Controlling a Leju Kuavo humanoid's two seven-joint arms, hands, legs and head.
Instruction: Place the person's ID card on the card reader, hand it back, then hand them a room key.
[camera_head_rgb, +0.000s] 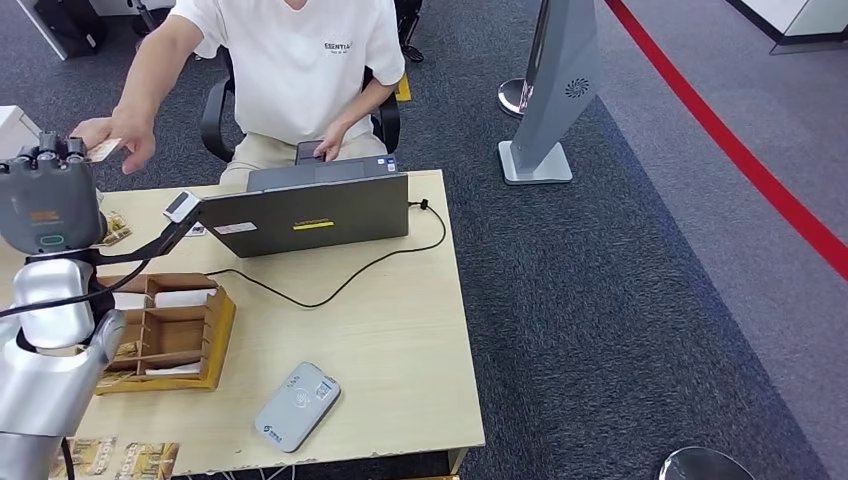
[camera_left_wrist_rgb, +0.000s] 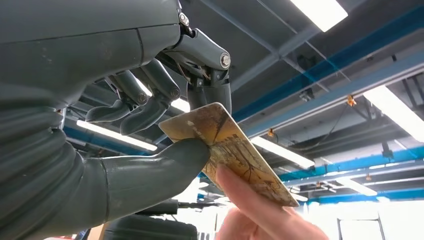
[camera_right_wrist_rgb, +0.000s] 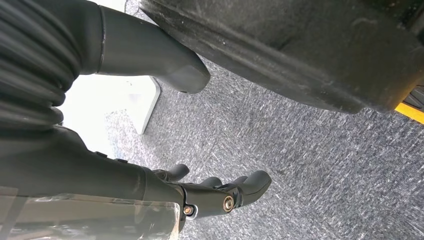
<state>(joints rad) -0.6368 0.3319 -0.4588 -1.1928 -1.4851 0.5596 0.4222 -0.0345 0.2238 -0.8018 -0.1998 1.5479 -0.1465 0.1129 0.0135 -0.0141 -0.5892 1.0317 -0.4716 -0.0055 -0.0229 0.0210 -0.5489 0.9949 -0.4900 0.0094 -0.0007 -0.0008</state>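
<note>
Gold-brown patterned ID card (camera_left_wrist_rgb: 235, 150), grey card reader (camera_head_rgb: 297, 405), grey laptop (camera_head_rgb: 305, 215) with yellow stripe, white shirt (camera_head_rgb: 300, 60)

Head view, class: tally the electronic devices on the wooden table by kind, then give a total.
Laptop: 1
Card reader: 1
Total: 2

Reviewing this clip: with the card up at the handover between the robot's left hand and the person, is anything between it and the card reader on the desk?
Nothing visible blocks it. The left hand pinches the card, which the person's hand also touches. The card reader lies uncovered near the table's front edge; the wooden organizer sits beside the route.
</note>
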